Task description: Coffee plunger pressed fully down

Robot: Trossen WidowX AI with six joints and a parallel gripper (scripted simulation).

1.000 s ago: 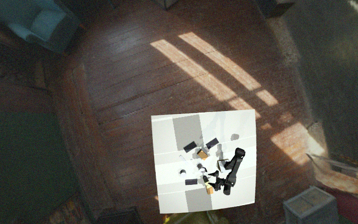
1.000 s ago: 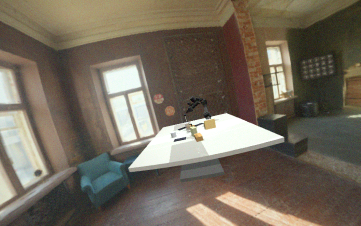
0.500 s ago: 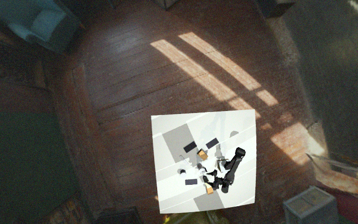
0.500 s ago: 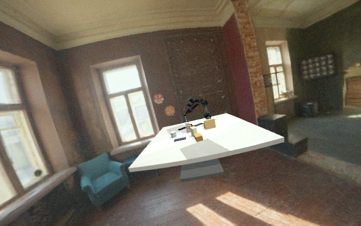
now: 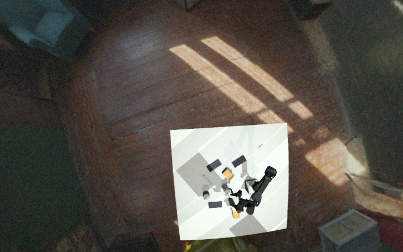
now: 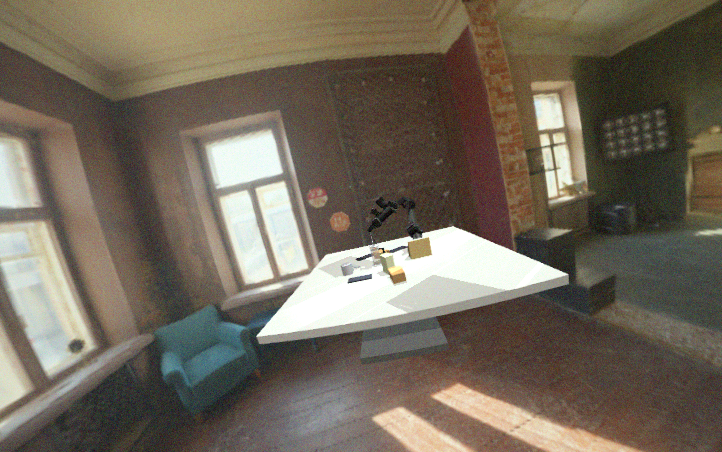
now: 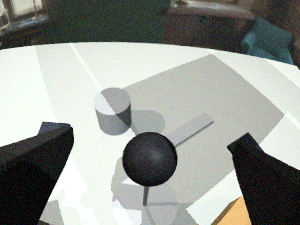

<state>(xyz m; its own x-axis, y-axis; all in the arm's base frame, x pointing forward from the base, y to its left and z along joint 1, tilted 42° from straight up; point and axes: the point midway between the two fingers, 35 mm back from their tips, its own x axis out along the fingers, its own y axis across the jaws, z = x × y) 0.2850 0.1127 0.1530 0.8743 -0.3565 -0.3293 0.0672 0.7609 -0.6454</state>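
Note:
The coffee press [image 7: 146,213] [image 5: 225,188] [image 6: 375,253] is a clear glass cylinder standing upright on the white table [image 5: 267,219] [image 6: 479,277]. Its plunger rod stands raised and ends in a black ball knob [image 7: 150,159]. My gripper [image 7: 155,144] [image 5: 235,199] [image 6: 372,226] is open above the press. In the wrist view the knob sits between the two wide-spread black fingers and touches neither. Nothing is held.
A grey cup [image 7: 113,110] [image 5: 205,193] [image 6: 347,268] stands beyond the press. An orange block [image 5: 235,213] lies close beside it, and another orange block [image 5: 228,173] lies further off. Dark flat slabs [image 5: 214,204] [image 5: 214,164] lie around. A pale box [image 6: 386,261] stands near the press.

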